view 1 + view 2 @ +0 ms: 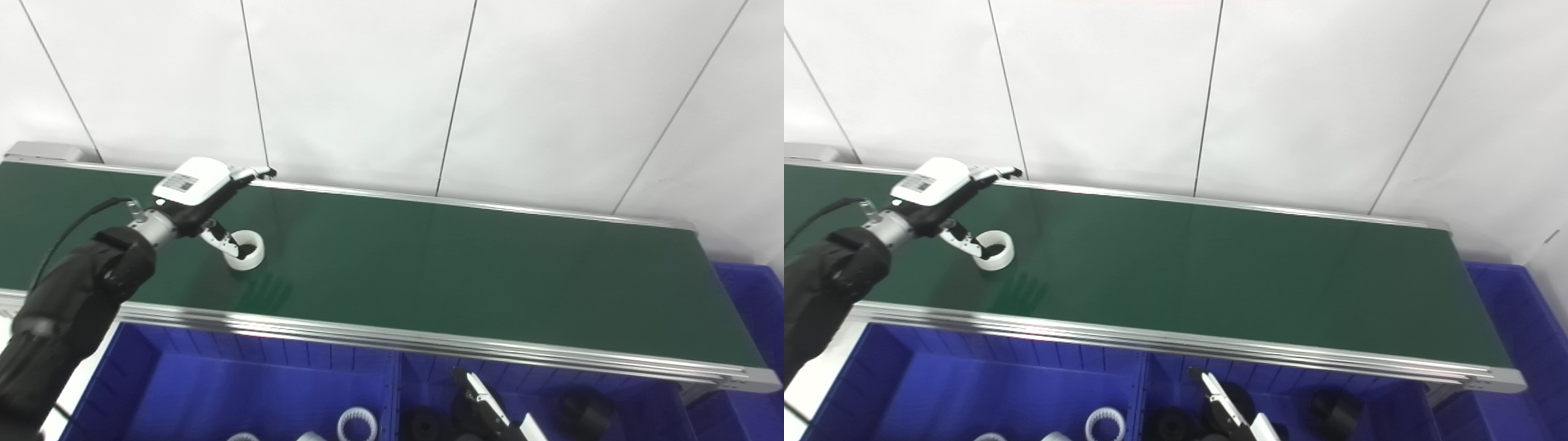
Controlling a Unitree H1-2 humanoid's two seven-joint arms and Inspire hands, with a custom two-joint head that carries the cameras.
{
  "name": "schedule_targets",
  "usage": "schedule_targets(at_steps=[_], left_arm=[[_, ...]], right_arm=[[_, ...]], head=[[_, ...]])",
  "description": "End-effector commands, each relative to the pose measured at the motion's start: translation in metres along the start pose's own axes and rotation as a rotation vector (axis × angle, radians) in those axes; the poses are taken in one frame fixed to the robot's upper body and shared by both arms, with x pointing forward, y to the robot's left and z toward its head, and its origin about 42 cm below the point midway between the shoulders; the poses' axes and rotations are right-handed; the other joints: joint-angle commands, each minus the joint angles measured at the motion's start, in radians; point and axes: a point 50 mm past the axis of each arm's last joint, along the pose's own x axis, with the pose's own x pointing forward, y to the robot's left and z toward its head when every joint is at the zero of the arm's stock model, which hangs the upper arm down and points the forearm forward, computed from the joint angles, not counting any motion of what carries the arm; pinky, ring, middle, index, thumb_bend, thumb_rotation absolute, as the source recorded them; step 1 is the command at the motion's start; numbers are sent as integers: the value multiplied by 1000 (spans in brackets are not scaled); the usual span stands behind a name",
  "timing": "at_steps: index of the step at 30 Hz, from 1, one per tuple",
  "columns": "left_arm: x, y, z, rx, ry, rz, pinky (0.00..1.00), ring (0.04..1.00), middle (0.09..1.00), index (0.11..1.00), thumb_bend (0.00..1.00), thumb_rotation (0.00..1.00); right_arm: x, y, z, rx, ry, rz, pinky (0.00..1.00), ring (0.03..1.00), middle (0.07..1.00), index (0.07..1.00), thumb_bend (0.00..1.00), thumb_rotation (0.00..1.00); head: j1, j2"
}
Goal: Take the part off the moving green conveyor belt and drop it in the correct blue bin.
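- White ring part [245, 250] lies on green conveyor belt [459, 263], left of frame.
- Left hand [199, 196] over it: fingers [254, 174] spread, thumb tip inside ring, not gripping.
- Right hand [490, 410] low at bottom edge; fingers' state cannot be told.

Two head-mounted views, side by side, looking down and forward across the long dark-green conveyor belt [465, 269] toward the white panelled wall [1304, 92]. Both share belt, wall and the deep-blue plastic bins [257, 386] at the bottom edge; right eye view shifted slightly, showing everything further left.
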Motion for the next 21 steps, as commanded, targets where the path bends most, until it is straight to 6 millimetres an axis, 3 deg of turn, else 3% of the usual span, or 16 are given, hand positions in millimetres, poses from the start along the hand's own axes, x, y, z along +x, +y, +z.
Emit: schedule_targets(at_steps=[1,13,17,21], left_arm=[[13,26,-7,43,-21,80,781,822,835,867,1000,91],[28,-1,1,1,7,-28,710,808,829,829,993,115],[33,-7,4,-22,19,-41,698,760,785,776,982,107],[34,-18,8,-74,36,-41,622,683,716,727,977,101]], right_arm=[[2,-7,10,-13,-71,-26,941,981,1000,979,470,1000],[3,-8,15,-16,-68,-31,937,979,1000,982,456,1000],[3,-9,17,-19,-71,-37,934,977,1000,979,447,1000],[3,-10,18,-16,-67,-42,935,978,1000,980,441,1000]], head=[[-1,2],[-14,4],[-18,5],[-23,7]])
